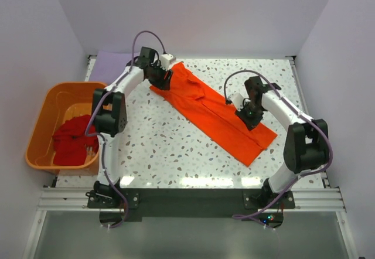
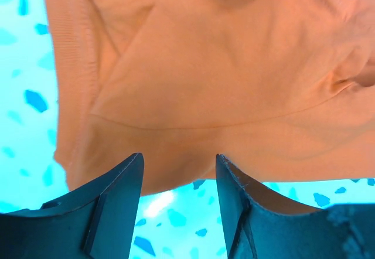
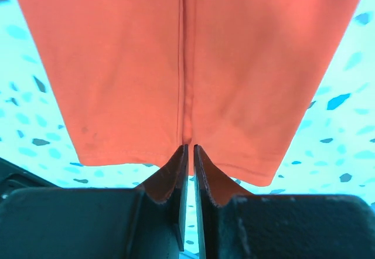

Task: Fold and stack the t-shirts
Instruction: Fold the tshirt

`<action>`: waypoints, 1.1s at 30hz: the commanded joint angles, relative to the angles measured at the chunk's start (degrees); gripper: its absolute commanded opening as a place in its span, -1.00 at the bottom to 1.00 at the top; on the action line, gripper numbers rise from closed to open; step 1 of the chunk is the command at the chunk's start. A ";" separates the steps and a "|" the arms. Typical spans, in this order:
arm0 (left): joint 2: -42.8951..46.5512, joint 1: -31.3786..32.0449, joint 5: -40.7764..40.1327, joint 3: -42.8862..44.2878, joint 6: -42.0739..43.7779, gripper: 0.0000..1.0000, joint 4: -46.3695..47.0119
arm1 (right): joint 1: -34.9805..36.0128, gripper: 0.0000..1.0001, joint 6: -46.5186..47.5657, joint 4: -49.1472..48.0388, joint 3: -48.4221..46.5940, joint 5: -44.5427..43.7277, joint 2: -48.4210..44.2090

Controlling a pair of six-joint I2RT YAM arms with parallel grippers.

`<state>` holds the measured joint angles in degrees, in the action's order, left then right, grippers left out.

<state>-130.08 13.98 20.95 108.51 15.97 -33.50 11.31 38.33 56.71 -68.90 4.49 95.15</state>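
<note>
The bright orange t-shirt (image 1: 214, 111) lies on the table as a long narrow strip running from back left to front right. It fills the left wrist view (image 2: 222, 77) and the right wrist view (image 3: 176, 65). My left gripper (image 1: 162, 81) (image 2: 179, 156) is open at the shirt's back-left end, its jaws above the cloth. My right gripper (image 1: 249, 116) (image 3: 189, 146) is shut and empty above the orange shirt. The darker red t-shirt (image 1: 73, 139) lies crumpled in the tub. The pale lavender t-shirt (image 1: 111, 65) lies at the back left corner.
The rigid orange plastic tub (image 1: 50, 109) stands on the table's left side. The speckled white table (image 1: 176, 147) has a dark front rail carrying both arm bases. Grey walls close in the left, back and right sides.
</note>
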 commanded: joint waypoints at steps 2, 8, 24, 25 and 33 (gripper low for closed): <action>5.10 -4.65 3.31 1.79 -5.41 0.15 1.42 | 0.90 -0.74 -2.46 4.98 -5.18 7.36 -1.64; -0.69 -8.97 2.96 8.90 -0.95 0.12 -7.18 | 5.11 -0.75 -2.99 5.70 0.16 8.96 -0.41; -4.83 -9.23 1.55 6.98 4.07 -0.01 -6.93 | 7.15 -0.75 -2.64 -1.77 9.66 3.16 4.51; -5.09 -9.23 1.29 7.07 4.25 -0.03 -6.93 | 7.23 -0.75 -2.56 -1.95 10.01 2.89 4.60; -7.73 -9.23 0.76 9.79 5.21 -0.70 -6.85 | 7.23 -0.76 -1.76 -1.87 11.51 1.75 6.18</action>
<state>-136.51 4.95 21.78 115.52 19.75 -40.23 18.15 35.99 56.14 -58.15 7.86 100.18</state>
